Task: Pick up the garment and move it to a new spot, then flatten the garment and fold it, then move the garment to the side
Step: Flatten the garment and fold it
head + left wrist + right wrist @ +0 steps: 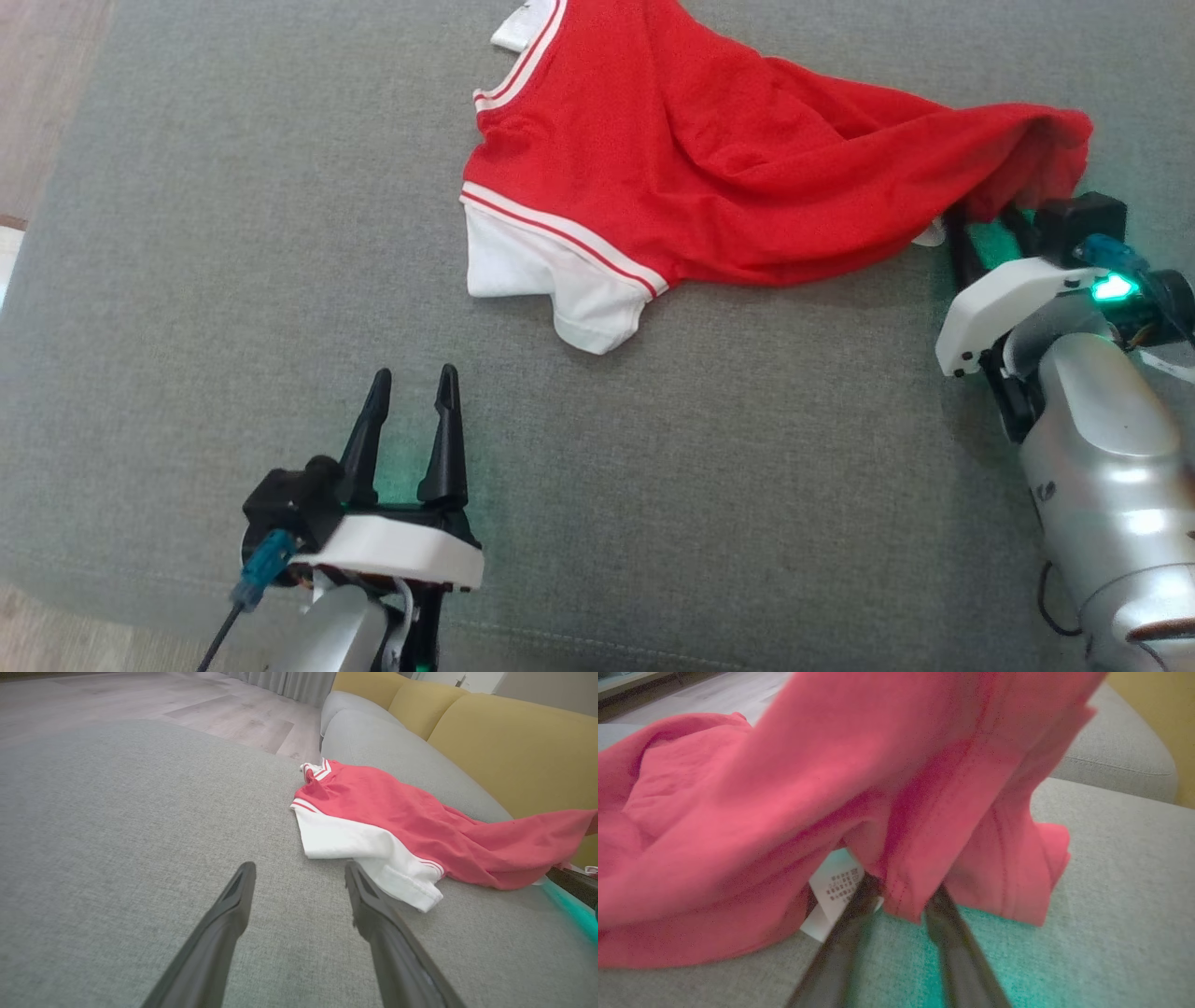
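Straddles shirt (pixel 709 159) hem with right tool (pixel 902 887), grip unclear; left tool (pixel 414 373) spread. Risks dropping hem on lift: shallow bite.

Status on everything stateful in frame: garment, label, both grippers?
garment: unfolded, rumpled; collar end lying on the grey cushion, hem end raised at the right gripper.
care label: exposed under the raised hem.
left gripper: open, empty, apart from the garment.
right gripper: hem hanging between its jaws; grip unclear.
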Motion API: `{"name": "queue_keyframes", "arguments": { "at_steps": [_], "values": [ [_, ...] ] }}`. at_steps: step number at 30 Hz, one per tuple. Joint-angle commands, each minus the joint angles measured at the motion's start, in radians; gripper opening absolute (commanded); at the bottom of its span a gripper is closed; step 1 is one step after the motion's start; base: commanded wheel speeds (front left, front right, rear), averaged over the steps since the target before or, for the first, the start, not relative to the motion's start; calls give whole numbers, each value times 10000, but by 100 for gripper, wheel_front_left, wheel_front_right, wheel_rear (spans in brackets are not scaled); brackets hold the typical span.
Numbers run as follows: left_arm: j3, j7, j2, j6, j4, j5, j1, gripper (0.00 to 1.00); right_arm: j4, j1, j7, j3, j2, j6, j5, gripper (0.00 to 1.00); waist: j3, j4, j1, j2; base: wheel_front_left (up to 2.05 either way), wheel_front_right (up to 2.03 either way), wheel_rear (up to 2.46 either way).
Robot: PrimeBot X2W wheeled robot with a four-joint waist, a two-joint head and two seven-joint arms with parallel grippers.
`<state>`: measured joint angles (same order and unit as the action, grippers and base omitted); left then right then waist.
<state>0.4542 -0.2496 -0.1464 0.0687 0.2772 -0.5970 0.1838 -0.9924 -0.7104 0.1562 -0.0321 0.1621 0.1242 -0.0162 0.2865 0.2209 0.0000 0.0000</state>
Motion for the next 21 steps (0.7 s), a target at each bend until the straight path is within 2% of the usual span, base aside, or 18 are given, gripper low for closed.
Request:
{"name": "queue_keyframes", "arguments": {
  "at_steps": [1,6,12,16,21],
  "values": [
    [-350,-116,-68,-39,-237,48,370,100,87,-344,83,-294,-44,65,126,0,38,-36,0,0,0,0,0],
    [-447,-118,-90,-2,-225,54,330,100,134,-341,423,-518,-196,65,477,0,-11,-338,0,0,0,0,0],
    [-569,-120,-112,21,-224,52,199,100,1249,464,457,-984,-458,65,1422,0,-323,-969,0,0,0,0,0],
    [-702,-120,-152,46,-261,38,64,100,3121,1557,-318,-1500,-479,65,2278,0,-537,-1482,0,0,0,0,0],
    [-816,-121,-186,62,-323,43,-40,100,6584,3538,-2081,-1864,115,65,3316,0,-719,-1958,0,0,0,0,0]
  ]
}}
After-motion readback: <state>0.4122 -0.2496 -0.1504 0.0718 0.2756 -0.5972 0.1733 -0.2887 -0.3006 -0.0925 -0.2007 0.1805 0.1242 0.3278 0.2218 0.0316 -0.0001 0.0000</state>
